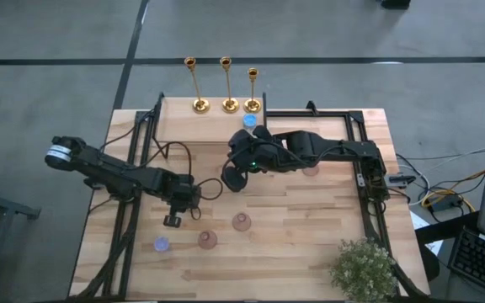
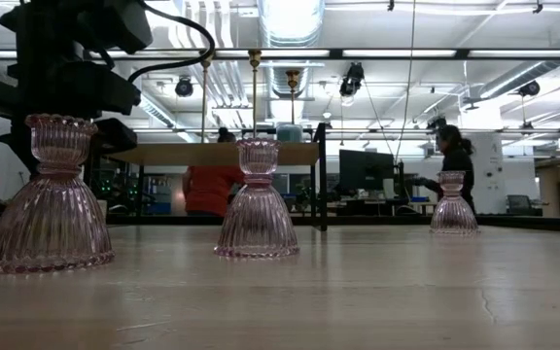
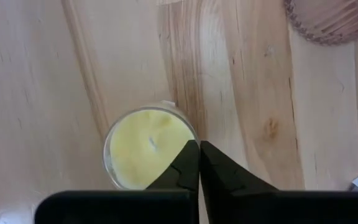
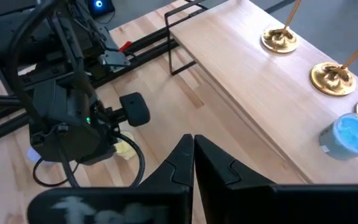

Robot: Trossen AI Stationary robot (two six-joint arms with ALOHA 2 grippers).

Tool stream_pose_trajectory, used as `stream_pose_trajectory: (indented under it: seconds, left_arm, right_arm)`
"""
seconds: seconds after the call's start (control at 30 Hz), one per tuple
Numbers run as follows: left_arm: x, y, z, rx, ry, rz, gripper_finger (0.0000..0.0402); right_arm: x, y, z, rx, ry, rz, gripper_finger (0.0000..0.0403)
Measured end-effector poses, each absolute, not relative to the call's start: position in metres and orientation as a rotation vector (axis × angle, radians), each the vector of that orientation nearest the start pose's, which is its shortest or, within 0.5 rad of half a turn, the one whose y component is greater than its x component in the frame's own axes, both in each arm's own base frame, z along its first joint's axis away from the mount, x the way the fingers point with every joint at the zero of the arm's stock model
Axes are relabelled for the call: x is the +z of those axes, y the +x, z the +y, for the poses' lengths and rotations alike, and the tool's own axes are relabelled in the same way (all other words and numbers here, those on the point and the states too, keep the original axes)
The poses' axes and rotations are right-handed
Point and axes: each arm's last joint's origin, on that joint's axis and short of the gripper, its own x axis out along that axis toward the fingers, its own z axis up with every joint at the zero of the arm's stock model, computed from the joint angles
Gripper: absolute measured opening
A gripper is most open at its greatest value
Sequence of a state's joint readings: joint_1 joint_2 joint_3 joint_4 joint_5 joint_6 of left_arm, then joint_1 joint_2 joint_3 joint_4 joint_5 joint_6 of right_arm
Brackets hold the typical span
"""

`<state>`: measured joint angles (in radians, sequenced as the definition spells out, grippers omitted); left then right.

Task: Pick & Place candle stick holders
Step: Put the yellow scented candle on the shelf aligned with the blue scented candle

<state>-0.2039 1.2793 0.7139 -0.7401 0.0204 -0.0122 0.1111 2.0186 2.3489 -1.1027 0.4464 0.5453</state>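
Three gold candle stick holders stand upright on their round bases on a raised wooden shelf at the table's far edge. Their bases show in the right wrist view. My left gripper is shut, low over a small yellow candle at the table's middle left. My right gripper is shut and empty above the table's middle, near the shelf's front. My left gripper points down with its shut fingertips over the near rim of the yellow candle. I cannot tell whether they touch it.
Three pink ribbed glass holders stand on the table. A blue candle sits on the shelf beside the gold bases, a purple candle near the front left, and a plant at the front right. People show in the room behind the table.
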Motion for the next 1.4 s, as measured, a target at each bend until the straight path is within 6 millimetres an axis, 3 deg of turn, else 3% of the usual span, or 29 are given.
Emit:
stream_pose_trajectory:
  seconds: [0.3, 0.47, 0.7, 0.9, 1.1, 1.4]
  left_arm:
    - [0.182, 0.205, -0.043, -0.179, 0.094, 1.289, 0.003]
    - [0.184, 0.205, -0.044, -0.207, 0.076, 1.281, 0.0006]
    - [0.192, 0.204, -0.042, -0.204, 0.073, 1.276, 0.0003]
    - [0.226, 0.21, -0.041, -0.196, 0.128, 1.21, 0.0002]
    - [0.279, 0.224, -0.032, -0.138, 0.244, 1.087, 0.0001]
    - [0.348, 0.244, 0.013, 0.028, 0.301, 0.922, 0.0001]
  right_arm:
    - [0.412, 0.413, 0.033, -0.51, 0.302, 0.633, 0.0008]
    - [0.412, 0.413, 0.033, -0.51, 0.303, 0.632, 0.0008]
    - [0.414, 0.415, 0.033, -0.506, 0.314, 0.606, 0.0008]
    - [0.415, 0.415, 0.033, -0.527, 0.317, 0.585, 0.0008]
    - [0.433, 0.402, 0.031, -0.549, 0.335, 0.515, 0.0008]
    - [0.465, 0.374, 0.026, -0.594, 0.34, 0.409, 0.0008]
